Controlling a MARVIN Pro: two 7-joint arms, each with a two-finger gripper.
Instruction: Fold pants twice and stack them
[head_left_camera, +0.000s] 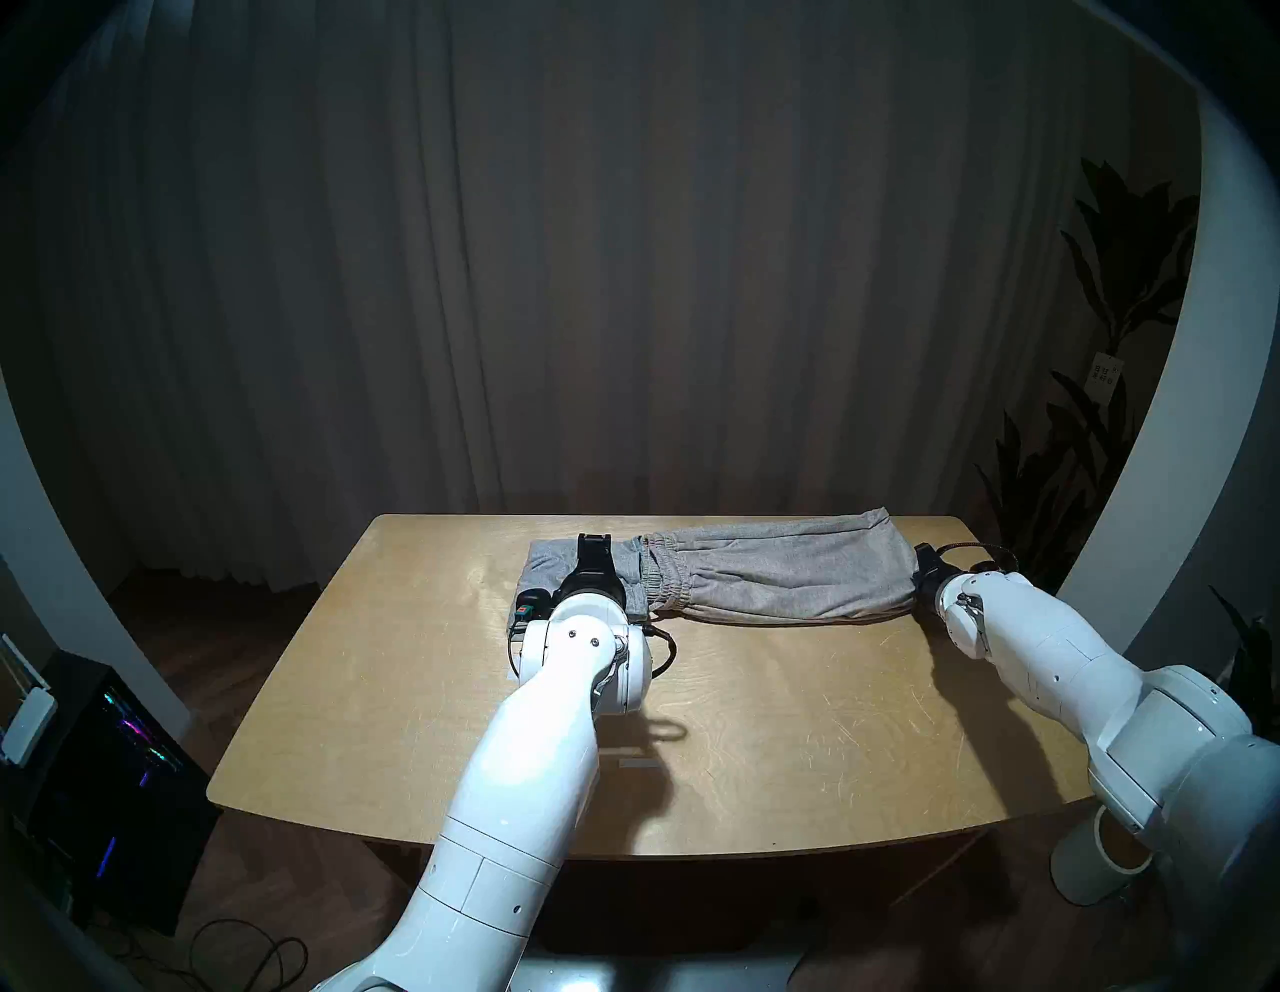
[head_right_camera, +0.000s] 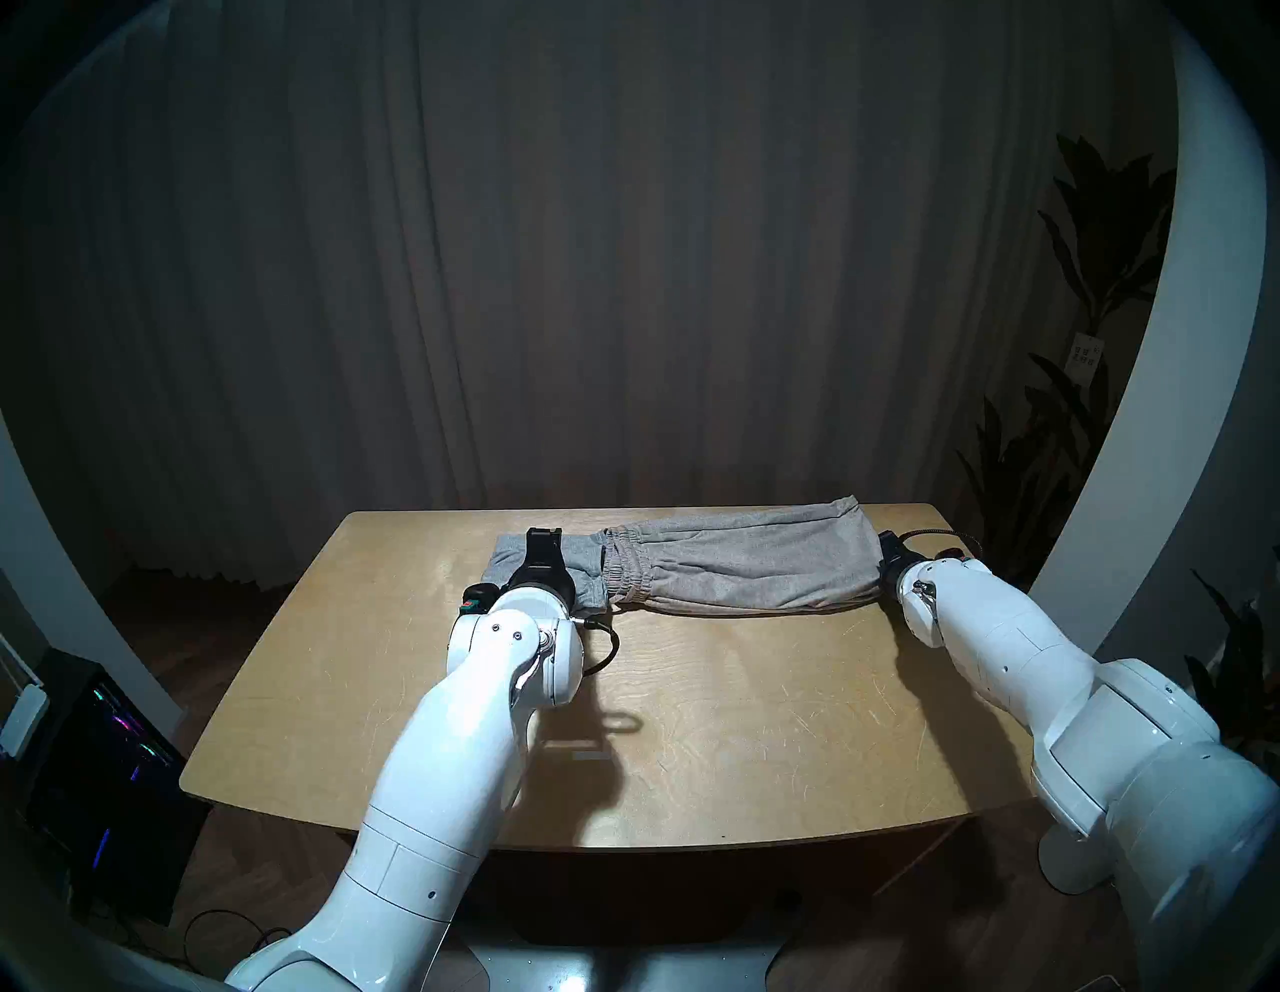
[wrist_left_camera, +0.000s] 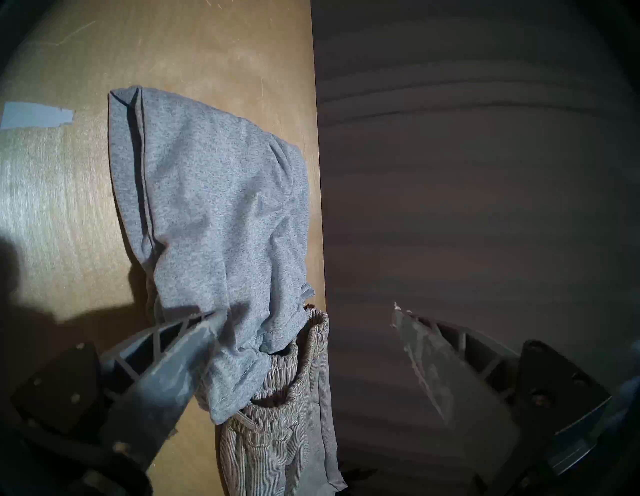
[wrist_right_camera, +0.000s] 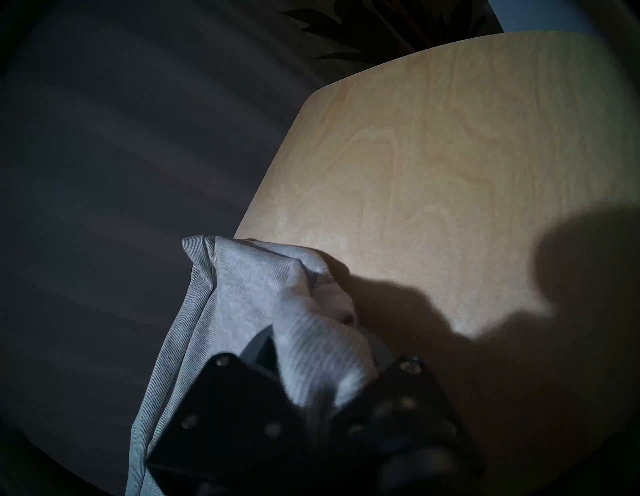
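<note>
The small light grey pants (head_left_camera: 550, 564) lie folded near the table's far edge. My left gripper (head_left_camera: 592, 547) hovers over them, open. In the left wrist view one finger (wrist_left_camera: 173, 367) is over the grey pants (wrist_left_camera: 214, 194), and the other finger is past the table's far edge. The larger beige-grey pants (head_left_camera: 776, 571) stretch to the right, folded lengthwise. Their gathered waistband (wrist_left_camera: 287, 398) lies against the grey pair. My right gripper (head_left_camera: 921, 561) is at their leg end. In the right wrist view my right gripper (wrist_right_camera: 311, 391) is shut on the bunched beige fabric (wrist_right_camera: 263, 277).
The wooden table (head_left_camera: 762, 727) has a small strip of tape (head_left_camera: 637, 764) near its front. A dark curtain hangs behind. A plant (head_left_camera: 1122, 277) stands at the right, a computer tower (head_left_camera: 104, 762) at the left on the floor, and a white cylinder (head_left_camera: 1101, 859) at the table's right front.
</note>
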